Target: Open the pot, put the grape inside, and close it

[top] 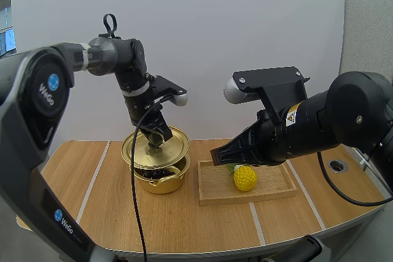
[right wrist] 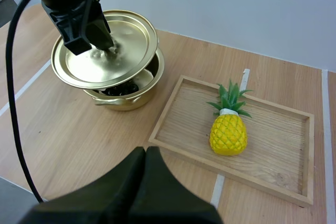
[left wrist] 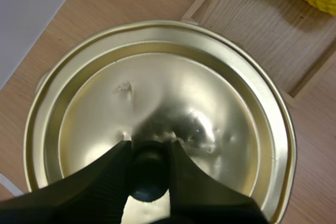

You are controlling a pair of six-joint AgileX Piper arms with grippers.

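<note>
Your left end effector (left wrist: 149, 146) pinches the round gold metal lid (left wrist: 173, 93) by its knob, just above the gold metal pot (top: 163, 183), ready to close it. Dark grapes (right wrist: 119, 88) sit inside. Your right end effector (right wrist: 146, 153) is closed, empty.

WeGo shows in white twice on the left arm (top: 43, 99), once on its grey shell high to the left of the pot (top: 161, 179), once lower left of it, and right of the pot the right arm (top: 319, 121) wears a yellow warning sticker (top: 291, 115), wording unreadable.
</note>
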